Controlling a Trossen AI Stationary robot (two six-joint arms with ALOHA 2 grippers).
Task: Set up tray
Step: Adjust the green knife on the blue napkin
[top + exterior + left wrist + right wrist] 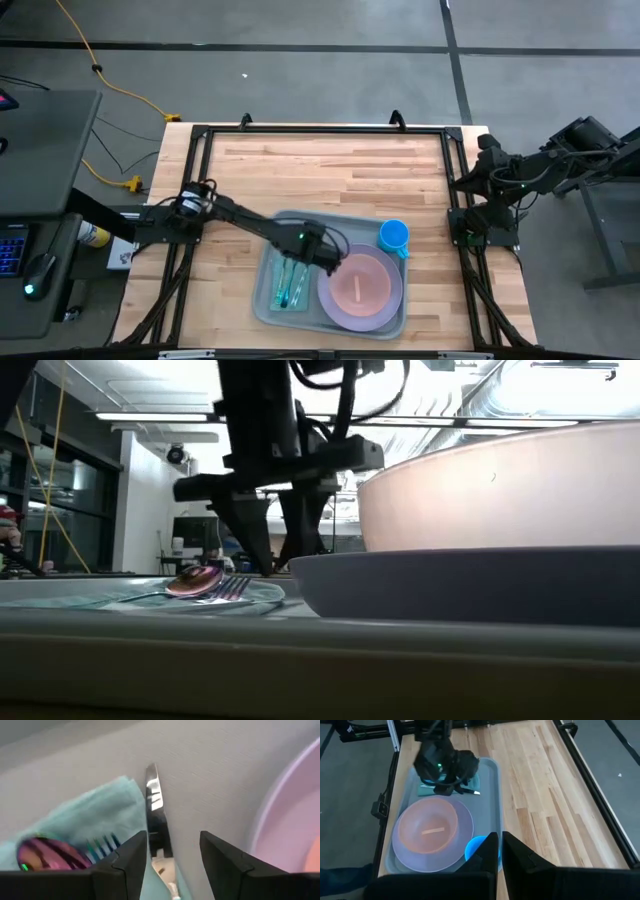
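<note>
The pale grey-green tray lies at the table's near edge. On it lie a teal napkin carrying a spoon and a fork, a lavender plate holding a pink bowl, and a blue cup. My left gripper points down over the tray between napkin and plate, open. A knife lies flat between its fingers, close beside one, along the napkin's edge. My right gripper waits shut above the table's right edge.
The plate's rim stands close beside the left gripper on one side, the napkin with fork and spoon on the other. Bare wooden tabletop stretches from the tray to the far edge. A black frame borders the table.
</note>
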